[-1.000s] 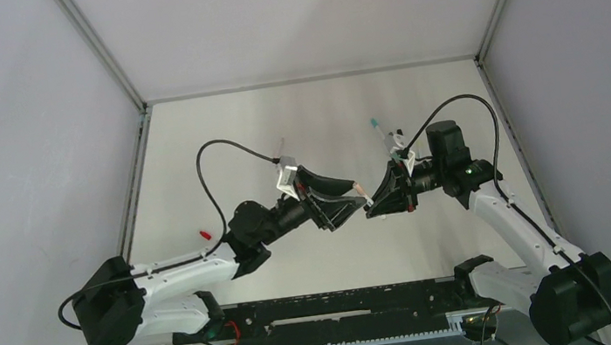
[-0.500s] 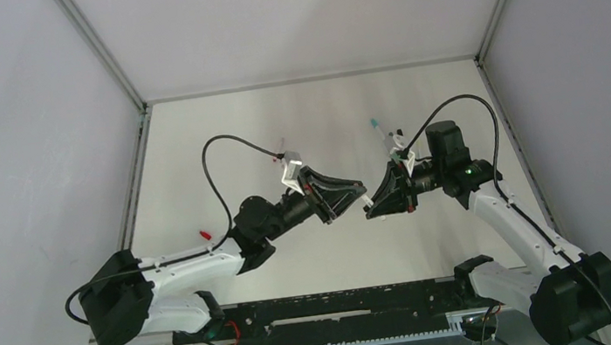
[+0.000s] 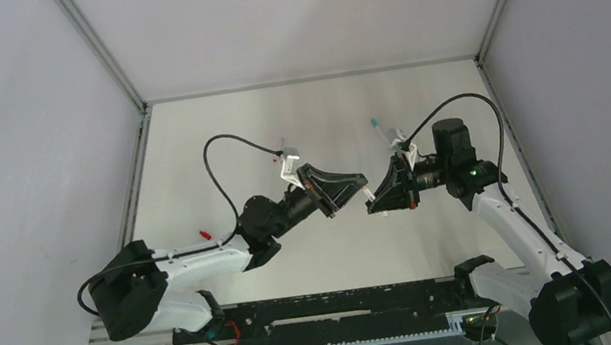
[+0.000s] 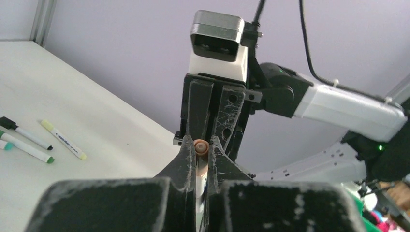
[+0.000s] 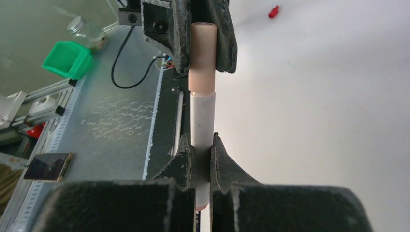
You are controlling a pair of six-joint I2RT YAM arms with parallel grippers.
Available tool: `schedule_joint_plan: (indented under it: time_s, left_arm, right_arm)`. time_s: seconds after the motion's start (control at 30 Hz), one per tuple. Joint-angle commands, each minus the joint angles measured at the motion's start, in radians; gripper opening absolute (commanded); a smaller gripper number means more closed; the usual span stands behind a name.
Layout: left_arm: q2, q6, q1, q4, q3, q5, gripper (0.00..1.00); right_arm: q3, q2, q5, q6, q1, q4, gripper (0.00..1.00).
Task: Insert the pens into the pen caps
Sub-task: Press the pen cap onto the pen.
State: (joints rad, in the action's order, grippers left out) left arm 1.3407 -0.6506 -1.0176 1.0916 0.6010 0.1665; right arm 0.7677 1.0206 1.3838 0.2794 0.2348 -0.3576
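Observation:
A white-barrelled pen runs lengthwise between my two grippers, above the table. My right gripper is shut on its barrel. A peach pen cap sits over the pen's far end, flush against the barrel. My left gripper is shut on that cap, and its round end shows between the fingertips. In the top view the left gripper and right gripper meet tip to tip at mid-table, with a short piece of the pen between them.
A yellow-green pen, a black-capped pen and a green-tipped pen lie on the far table. A teal-tipped pen lies behind the right arm. A red cap lies near the left arm. A green bin stands off the table.
My left gripper moved right toward the right gripper and went from open to shut on the peach cap. The right gripper kept its hold on the pen and barely shifted.

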Motion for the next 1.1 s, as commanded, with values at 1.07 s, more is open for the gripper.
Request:
schedule_joint_plan:
  time_s: [1.07]
  left_arm:
    - [0.323,-0.296,-0.281,-0.077,-0.107,0.365,0.0]
  right_arm:
    - [0.279,0.044,-0.208,-0.182,-0.081,0.186,0.0]
